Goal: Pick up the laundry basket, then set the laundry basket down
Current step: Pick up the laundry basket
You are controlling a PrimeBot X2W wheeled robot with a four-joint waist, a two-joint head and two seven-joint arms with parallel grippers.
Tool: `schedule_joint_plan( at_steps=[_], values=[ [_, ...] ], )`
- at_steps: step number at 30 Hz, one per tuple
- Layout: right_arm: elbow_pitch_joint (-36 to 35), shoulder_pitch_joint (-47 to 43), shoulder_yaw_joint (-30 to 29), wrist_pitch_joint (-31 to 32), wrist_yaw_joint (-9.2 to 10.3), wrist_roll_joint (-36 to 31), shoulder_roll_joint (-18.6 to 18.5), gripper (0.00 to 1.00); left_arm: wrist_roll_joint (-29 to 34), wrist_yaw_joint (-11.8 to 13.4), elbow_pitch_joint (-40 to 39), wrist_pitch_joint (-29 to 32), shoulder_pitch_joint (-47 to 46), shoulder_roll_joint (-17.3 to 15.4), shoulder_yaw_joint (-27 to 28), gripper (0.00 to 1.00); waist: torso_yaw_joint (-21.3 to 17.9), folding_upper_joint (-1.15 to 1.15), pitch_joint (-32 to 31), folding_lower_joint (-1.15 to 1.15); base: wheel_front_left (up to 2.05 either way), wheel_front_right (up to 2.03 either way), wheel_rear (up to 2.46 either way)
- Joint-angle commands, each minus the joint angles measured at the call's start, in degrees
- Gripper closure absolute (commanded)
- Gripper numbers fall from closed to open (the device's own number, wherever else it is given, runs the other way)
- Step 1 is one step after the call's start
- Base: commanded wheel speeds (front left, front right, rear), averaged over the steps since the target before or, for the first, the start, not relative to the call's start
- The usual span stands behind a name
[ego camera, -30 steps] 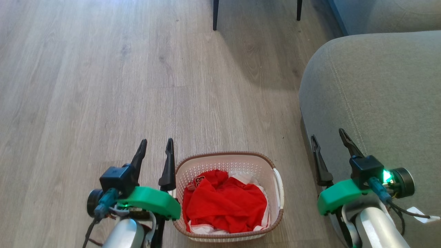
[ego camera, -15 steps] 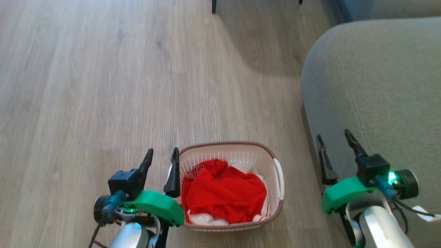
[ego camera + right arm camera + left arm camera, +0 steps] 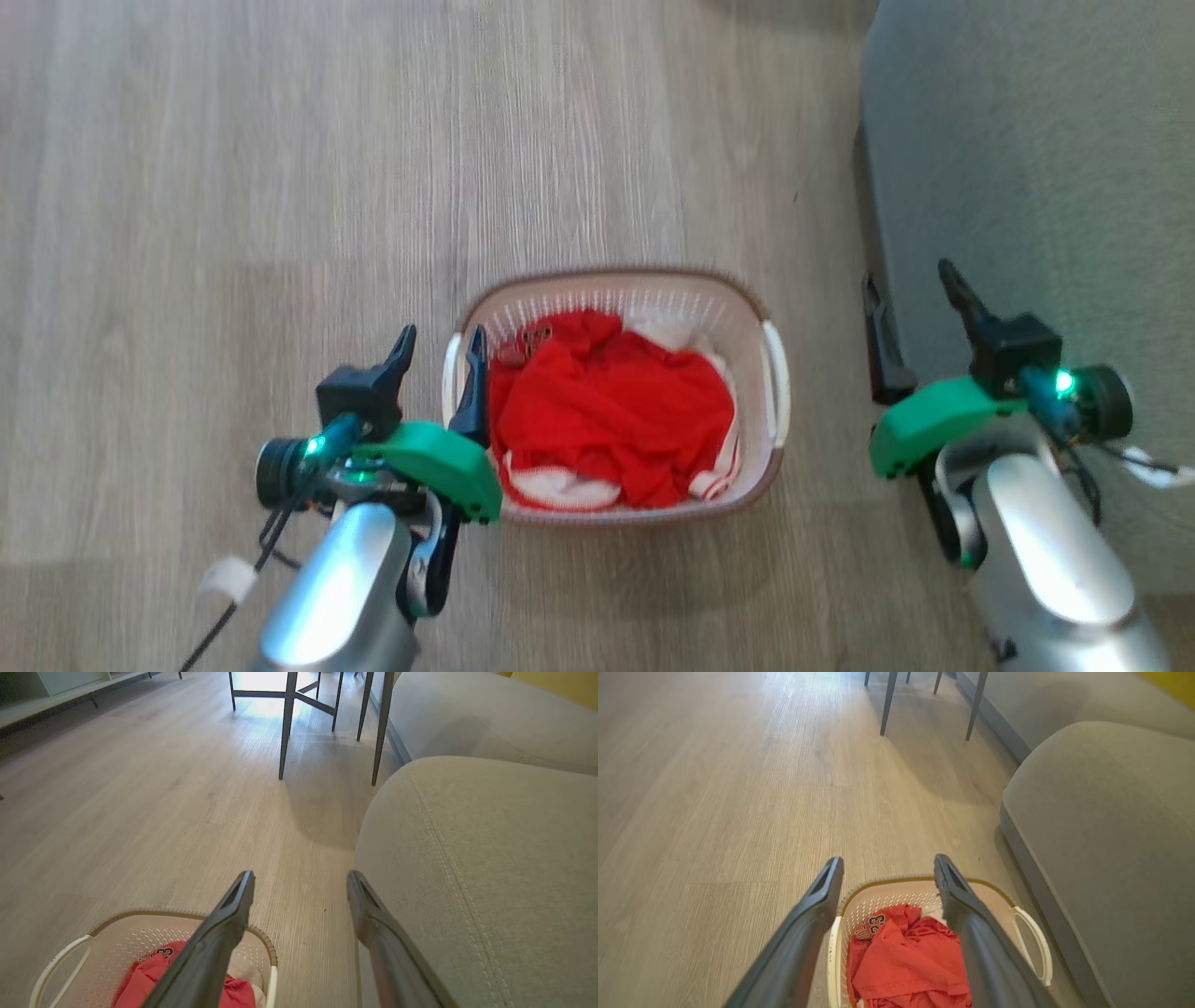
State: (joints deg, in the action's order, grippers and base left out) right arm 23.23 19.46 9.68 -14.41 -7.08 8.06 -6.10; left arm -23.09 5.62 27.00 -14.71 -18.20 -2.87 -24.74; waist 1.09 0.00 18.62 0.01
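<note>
The laundry basket [image 3: 609,276] stands on the wood floor, cream-white with a brown rim and red and white clothes [image 3: 611,411] inside. My left gripper [image 3: 443,336] is open and straddles the basket's left handle [image 3: 450,366], one finger outside and one over the clothes. From the left wrist, the gripper [image 3: 888,861] spans the left side of the basket [image 3: 878,898]. My right gripper [image 3: 908,275] is open, to the right of the basket and apart from its right handle [image 3: 780,373], against the sofa's side. The right wrist view has the gripper [image 3: 300,876] to the right of the basket.
A grey sofa [image 3: 1027,140] stands close on the basket's right, with a narrow strip of floor between them. Dark furniture legs [image 3: 286,728] stand farther ahead, and a low shelf [image 3: 56,690] runs along the far left. Open floor [image 3: 233,187] lies left of the basket.
The head camera has tilted down, so the whole picture shifted. My left gripper has closed in on the basket, its inner finger now over the clothes. Both grippers stay open.
</note>
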Motion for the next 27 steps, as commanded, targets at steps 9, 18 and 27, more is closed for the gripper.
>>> schedule_joint_plan(
  at_steps=[9,18,27],
  values=[
    [8.1,8.6,3.8,-0.6,-0.41,2.6,-1.4,0.00,-2.7,-0.7,11.3,-0.3,-10.1,0.0,-2.1,0.00,1.6,0.00,11.9,-0.01,0.00,0.00,0.00],
    [19.1,15.4,5.4,-0.6,-0.41,5.9,-1.0,0.00,-8.1,-1.9,18.8,-0.3,-16.8,0.0,-4.5,0.00,1.3,0.00,18.2,-0.01,0.00,0.00,0.00],
    [29.6,22.2,11.9,-0.4,-0.41,13.0,-0.1,0.00,-12.1,-3.4,28.3,-0.3,-23.7,0.0,-10.9,0.00,1.0,0.00,23.3,-0.01,0.00,0.00,0.00]
  ],
)
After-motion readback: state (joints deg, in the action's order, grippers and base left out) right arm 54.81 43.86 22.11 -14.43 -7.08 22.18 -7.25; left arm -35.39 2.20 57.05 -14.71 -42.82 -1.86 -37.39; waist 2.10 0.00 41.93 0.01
